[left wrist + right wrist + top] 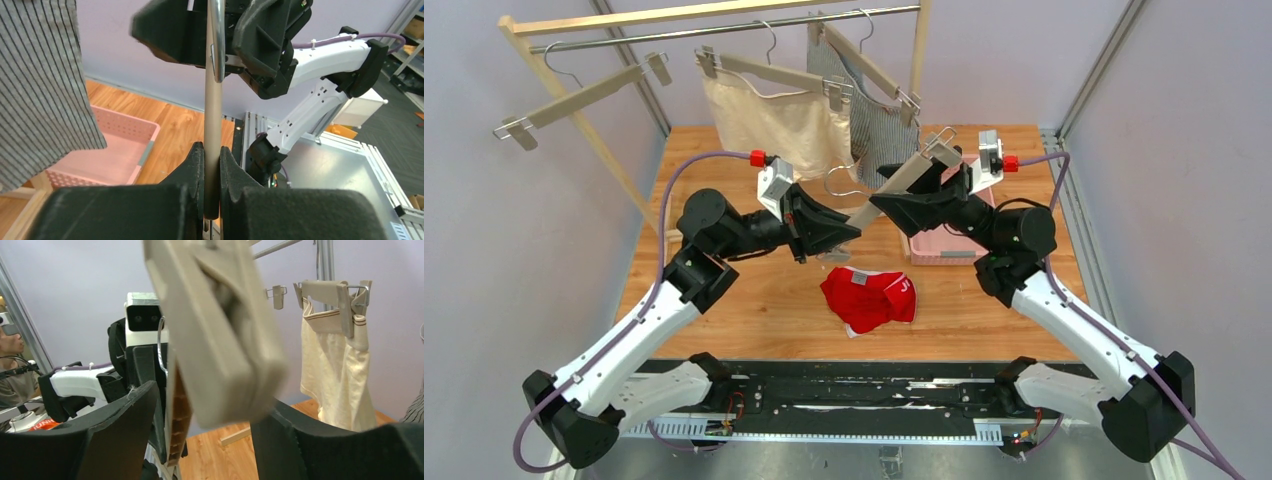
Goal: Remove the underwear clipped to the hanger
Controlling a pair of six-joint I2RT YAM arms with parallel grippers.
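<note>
Left gripper (211, 165), black and two-fingered, is clamped tight on the lower end of a beige wooden clip hanger (212, 120). The right gripper (207, 405) sits at the hanger's other end with its jaws spread wide on either side of the beige end clip (220, 335). Whether they touch the clip I cannot tell.

In the top view the hanger's long axis runs diagonally from frame centre up to the right, with its wire hook (844, 180) curling out to the left.

The red boxer shorts with white lettering (869, 298) lie crumpled on the wooden tabletop (754, 300) just below frame centre. Their long axis is roughly left to right, and the lettering is at the right end.

The plain cream boxer shorts (774, 125) hang waistband-up from a clipped hanger on the metal rail (724, 25), top centre. The grey-and-white pinstriped boxer shorts (879, 135) hang just to their right.

The left arm rises from the lower left corner and bends at its elbow, and its forearm points right toward centre. The right arm mirrors it from the lower right corner, its forearm reaching left and upward above a pink perforated plastic basket (944, 250).
</note>
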